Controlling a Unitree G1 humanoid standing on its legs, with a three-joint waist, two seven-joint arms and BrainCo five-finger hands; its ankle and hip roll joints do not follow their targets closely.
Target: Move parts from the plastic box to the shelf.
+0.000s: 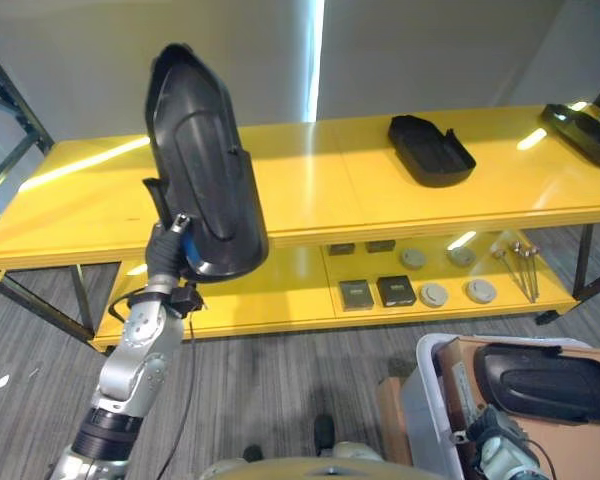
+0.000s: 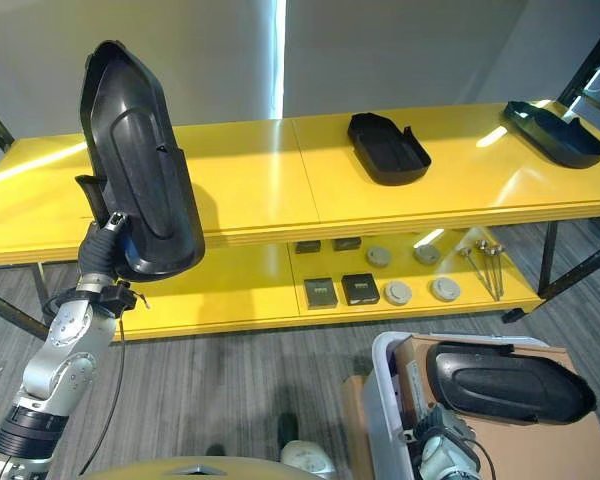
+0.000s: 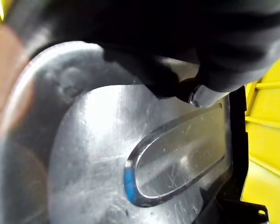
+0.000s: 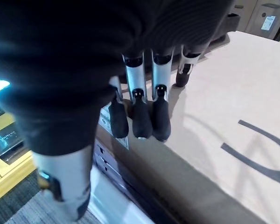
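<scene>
Carrying: my left hand (image 1: 170,248) is gripping the black part (image 1: 200,165) by its lower end, holding it upright above the yellow shelf (image 1: 310,190).
Idling: my right hand (image 4: 140,105) is hanging straight-fingered over the cardboard in the plastic box (image 1: 430,400).
Waiting: another part (image 1: 545,382) is lying in the box.
Placing, I reckon: I'm tilting it flat, aiming at bare shelf left of the shelved part (image 1: 430,150), lowering gently.

Two head eyes looking down on the same yellow shelf (image 1: 380,180), left wrist camera pressed against a black part (image 3: 130,154), right wrist camera close over a cardboard box (image 4: 233,116)
</scene>
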